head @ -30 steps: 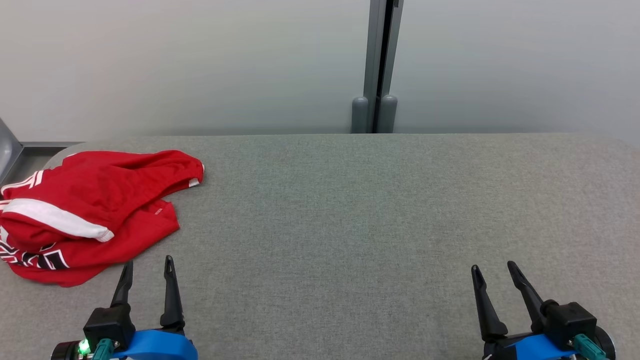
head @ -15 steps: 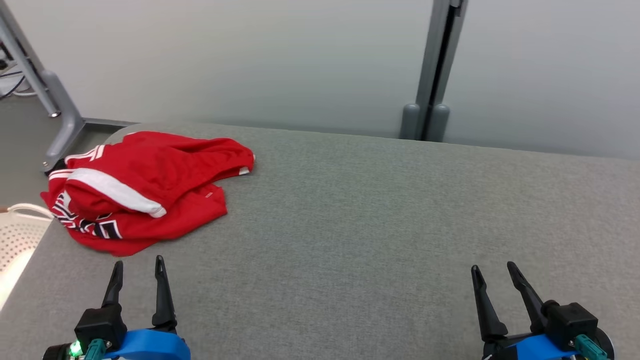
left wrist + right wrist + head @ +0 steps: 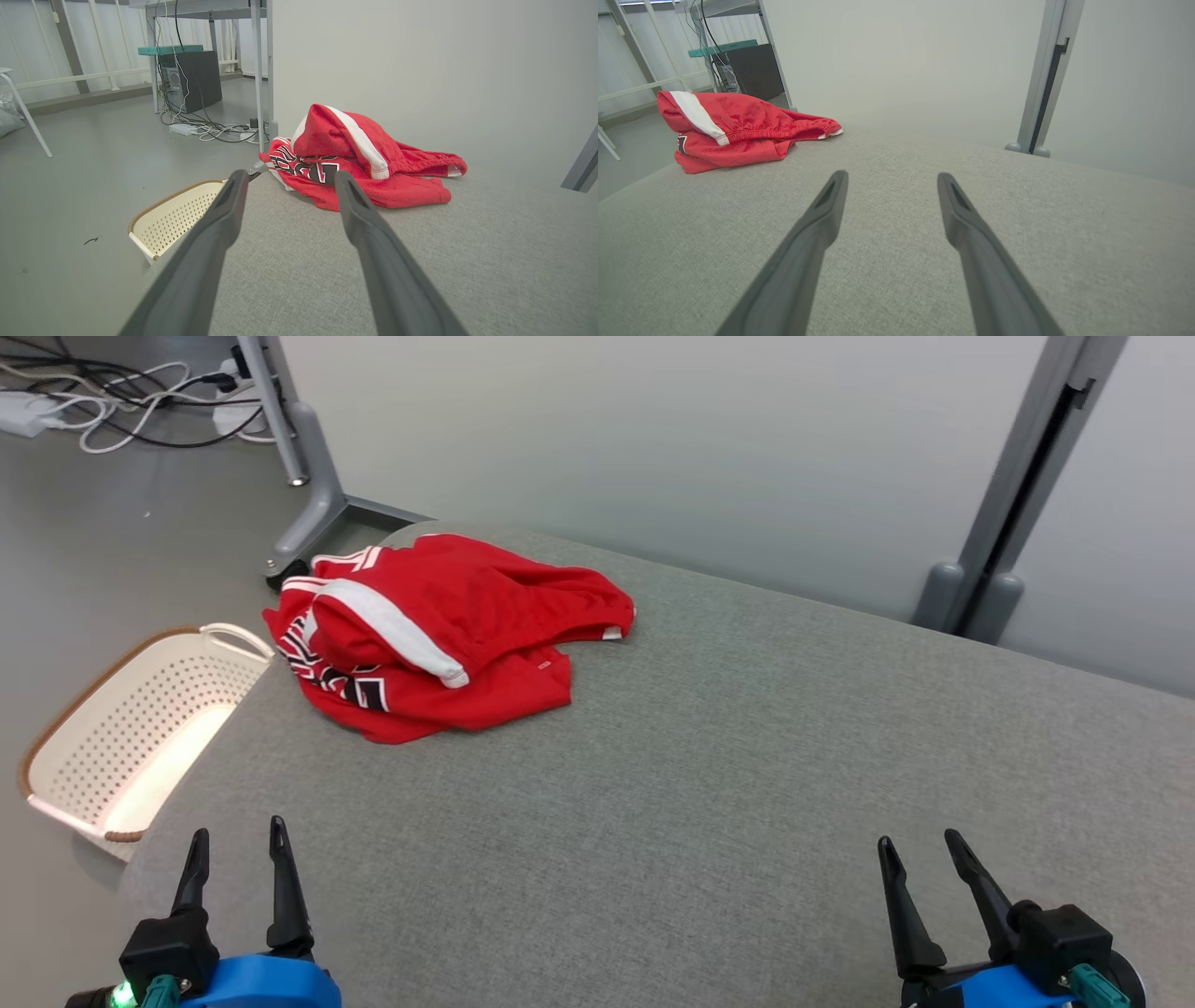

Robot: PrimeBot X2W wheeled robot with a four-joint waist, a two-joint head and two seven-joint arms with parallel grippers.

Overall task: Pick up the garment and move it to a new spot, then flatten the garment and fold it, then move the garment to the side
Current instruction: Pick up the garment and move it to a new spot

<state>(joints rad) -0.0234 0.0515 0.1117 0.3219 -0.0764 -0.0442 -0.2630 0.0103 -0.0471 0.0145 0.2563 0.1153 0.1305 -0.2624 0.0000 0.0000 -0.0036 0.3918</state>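
The white basket (image 3: 140,719) stands on the floor just left of the garment (image 3: 439,635), below the table (image 3: 700,784) edge. The red garment lies crumpled at the table's far left corner, one side right at that edge. A leftward nudge, or a pinch catching only one loose layer, would likely send it sliding toward the basket. The left tool (image 3: 237,831), on the robot's side of the garment and well apart from it, has its fingers fully parted and holds nothing. The right tool (image 3: 917,842), far right of the garment, is likewise parted and empty.
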